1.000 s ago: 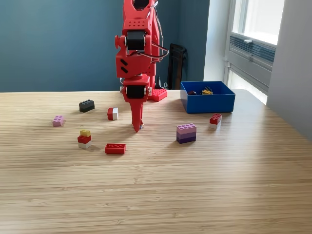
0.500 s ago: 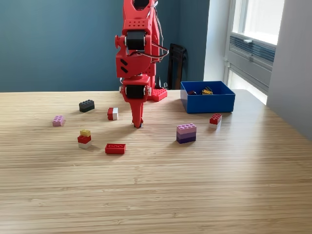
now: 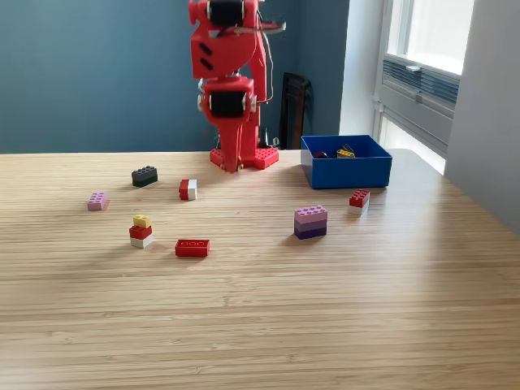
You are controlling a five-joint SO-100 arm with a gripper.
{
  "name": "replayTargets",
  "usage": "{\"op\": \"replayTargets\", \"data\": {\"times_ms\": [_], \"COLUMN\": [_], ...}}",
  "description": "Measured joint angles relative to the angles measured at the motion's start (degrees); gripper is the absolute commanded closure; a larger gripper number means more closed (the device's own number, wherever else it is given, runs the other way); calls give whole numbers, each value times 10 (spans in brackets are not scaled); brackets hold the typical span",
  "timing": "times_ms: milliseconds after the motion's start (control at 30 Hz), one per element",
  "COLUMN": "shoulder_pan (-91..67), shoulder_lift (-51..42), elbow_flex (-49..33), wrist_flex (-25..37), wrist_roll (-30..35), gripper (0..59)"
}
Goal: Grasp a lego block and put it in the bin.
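Seven loose blocks lie on the wooden table (image 3: pixel 260 325), none in the arm's grasp. The red arm (image 3: pixel 223 49) stands at the table's far edge, its upper links rising out of the top of the exterior view and its wrist pointing straight down. The gripper (image 3: pixel 236 165) hangs in front of the red base (image 3: pixel 262 157), tip raised well clear of the tabletop; its fingers look drawn together into one narrow point, but whether a small gap is left between the jaws cannot be told.

The bin (image 3: pixel 346 172) sits to the exterior view's right of the base, near the table's far edge, with a few small pieces inside. Just in front of it lies a red-and-white block (image 3: pixel 358 199), and nearer the middle a purple stack (image 3: pixel 310 221). To the view's left are a second red-and-white block (image 3: pixel 188 189), a black block (image 3: pixel 145 175), a pink block (image 3: pixel 97 201), a yellow-red-white stack (image 3: pixel 141 231) and a flat red block (image 3: pixel 192 247).
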Motion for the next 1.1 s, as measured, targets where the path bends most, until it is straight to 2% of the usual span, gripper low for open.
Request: {"op": "replayTargets", "data": {"times_ms": [67,167,400,700,900,1100], "shoulder_pan": [-38,-112,-338,-612,-694,-697], "shoulder_lift": [0,0,0,0,0,0], "elbow_flex": [-58,-92,-69,-39,16,62], "wrist_flex": [42,80,95,95,40,-12], "wrist_roll": [10,33,84,56,38,29], "gripper": [585,585,585,585,586,586]}}
